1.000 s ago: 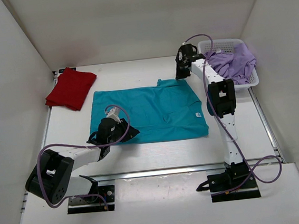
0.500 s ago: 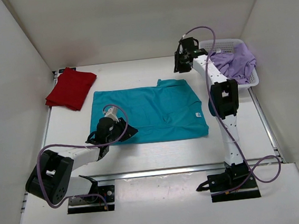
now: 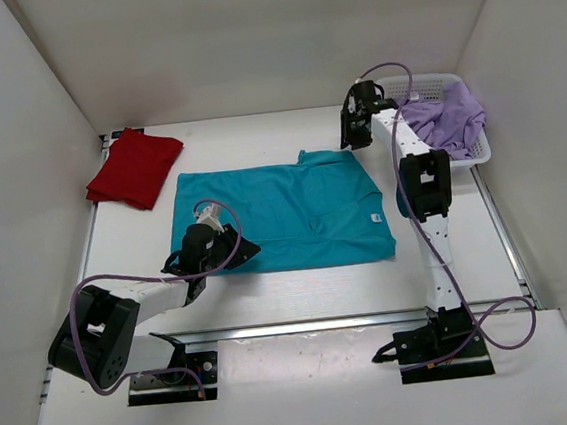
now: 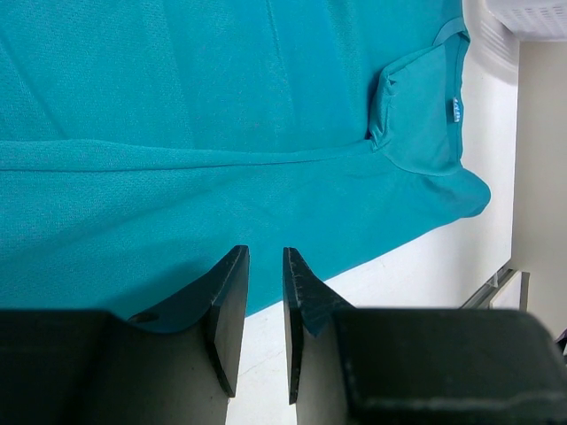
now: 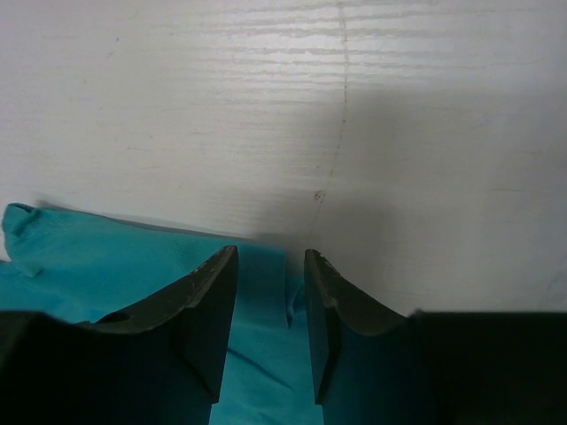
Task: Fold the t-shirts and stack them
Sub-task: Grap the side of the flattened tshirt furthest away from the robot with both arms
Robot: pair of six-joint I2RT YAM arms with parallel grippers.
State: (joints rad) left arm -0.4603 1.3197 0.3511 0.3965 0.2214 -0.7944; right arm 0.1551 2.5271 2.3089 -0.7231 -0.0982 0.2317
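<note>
In the middle of the white counter (image 3: 256,140), the teal-turquoise short-sleeved fabric shirt (image 3: 293,207) lies spread flat. The left tool (image 4: 263,261) sits at its near hem, fingers a narrow slit apart; whether cloth is pinched there I cannot tell. The right tool (image 5: 270,257) hangs over the shirt's far edge, fingers parted, holding nothing. The deep red fabric shirt (image 3: 135,168) lies folded at the far left. The pale lavender shirt (image 3: 447,116) is heaped in the white plastic mesh basket (image 3: 407,82), far right.
</note>
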